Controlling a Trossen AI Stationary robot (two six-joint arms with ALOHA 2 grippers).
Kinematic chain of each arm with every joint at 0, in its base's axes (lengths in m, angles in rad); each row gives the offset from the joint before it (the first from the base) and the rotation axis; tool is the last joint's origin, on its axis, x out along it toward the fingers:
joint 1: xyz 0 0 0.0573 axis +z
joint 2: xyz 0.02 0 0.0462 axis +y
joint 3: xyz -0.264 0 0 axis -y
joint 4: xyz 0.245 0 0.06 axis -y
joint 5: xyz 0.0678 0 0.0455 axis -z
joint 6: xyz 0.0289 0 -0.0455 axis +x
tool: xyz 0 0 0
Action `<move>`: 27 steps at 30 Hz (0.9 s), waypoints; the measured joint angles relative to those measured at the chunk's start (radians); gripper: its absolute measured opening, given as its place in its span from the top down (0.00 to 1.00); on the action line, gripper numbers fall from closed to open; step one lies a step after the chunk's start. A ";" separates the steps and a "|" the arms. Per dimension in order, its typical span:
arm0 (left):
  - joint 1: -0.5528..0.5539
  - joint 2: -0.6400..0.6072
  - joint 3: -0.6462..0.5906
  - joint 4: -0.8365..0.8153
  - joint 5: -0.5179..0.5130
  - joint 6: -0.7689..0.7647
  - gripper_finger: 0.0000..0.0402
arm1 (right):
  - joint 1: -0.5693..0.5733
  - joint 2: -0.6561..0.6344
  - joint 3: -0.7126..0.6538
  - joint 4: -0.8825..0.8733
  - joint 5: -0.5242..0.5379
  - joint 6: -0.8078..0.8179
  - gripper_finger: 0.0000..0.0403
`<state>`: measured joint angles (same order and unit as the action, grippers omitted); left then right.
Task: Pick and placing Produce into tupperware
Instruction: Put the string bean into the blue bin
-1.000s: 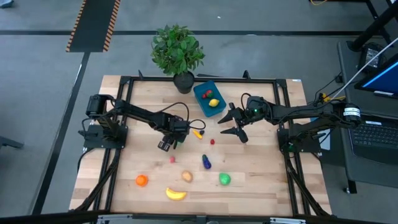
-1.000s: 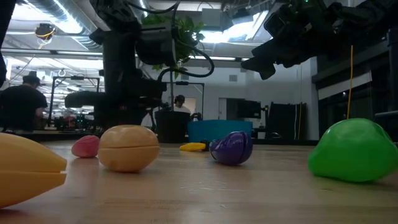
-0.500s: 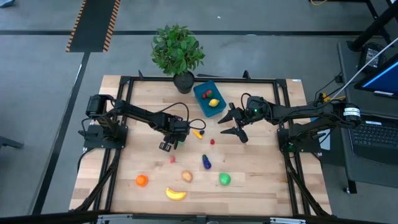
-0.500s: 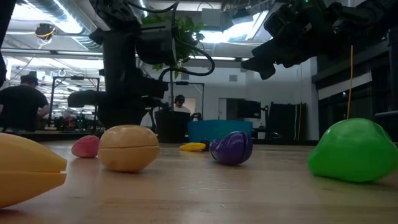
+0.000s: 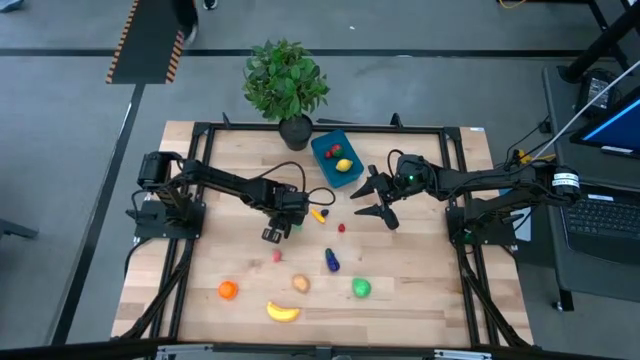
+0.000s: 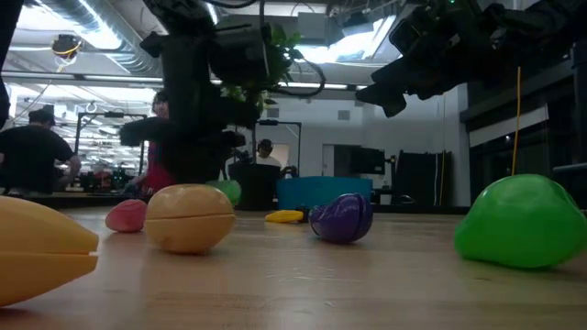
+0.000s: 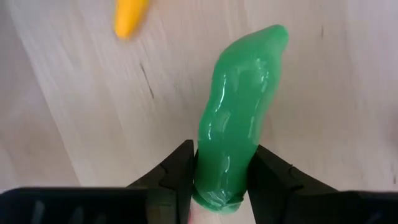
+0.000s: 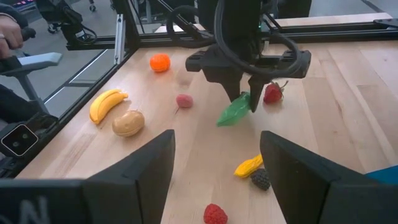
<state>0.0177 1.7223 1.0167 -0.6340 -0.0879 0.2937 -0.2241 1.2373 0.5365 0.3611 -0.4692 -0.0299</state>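
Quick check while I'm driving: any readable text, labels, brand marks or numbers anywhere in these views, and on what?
No readable text in any view.
Monitor at the right edge of the high view: blue screen, nothing legible.
Blue tupperware: no label visible.
Green cucumber in the left gripper: plain surface, no marking.
Striped floor mat: hazard stripes only, no words.

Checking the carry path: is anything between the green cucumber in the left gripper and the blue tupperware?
Nothing visible blocks it. The left gripper holds the green cucumber off the table; the small yellow piece lies low beneath the route to the tupperware.
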 joint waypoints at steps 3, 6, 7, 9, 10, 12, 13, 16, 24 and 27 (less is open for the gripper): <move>0.000 -0.002 0.000 0.028 -0.001 -0.002 0.71 | 0.000 0.000 0.000 0.000 0.000 0.000 0.41; 0.000 -0.026 0.000 0.072 -0.003 -0.007 0.71 | 0.000 0.000 0.000 0.000 0.000 0.000 0.41; 0.000 -0.036 0.000 0.087 -0.003 -0.014 0.72 | 0.000 0.000 0.000 0.000 0.000 -0.001 0.41; 0.002 -0.061 -0.001 0.115 -0.004 -0.035 0.73 | 0.000 0.000 0.000 0.000 0.000 -0.001 0.41; 0.003 -0.079 -0.001 0.135 -0.004 -0.042 0.73 | 0.000 0.000 0.000 -0.002 0.000 -0.001 0.41; 0.004 -0.119 -0.001 0.149 -0.005 -0.053 0.73 | 0.000 0.000 0.000 -0.005 0.000 -0.002 0.41; 0.004 -0.136 0.000 0.167 -0.005 -0.056 0.73 | 0.000 0.000 0.001 -0.006 0.000 -0.003 0.41; 0.000 -0.199 -0.025 0.225 -0.006 -0.057 0.73 | 0.000 0.000 0.001 -0.007 0.000 -0.004 0.41; -0.008 -0.433 -0.264 0.570 -0.007 -0.109 0.73 | 0.000 0.000 0.001 -0.018 0.000 -0.001 0.41; -0.012 -0.519 -0.382 0.723 -0.003 -0.134 0.73 | 0.000 0.000 0.001 -0.025 0.000 -0.001 0.41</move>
<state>0.0055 1.2035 0.6351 0.0894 -0.0910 0.1592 -0.2237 1.2373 0.5373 0.3359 -0.4694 -0.0314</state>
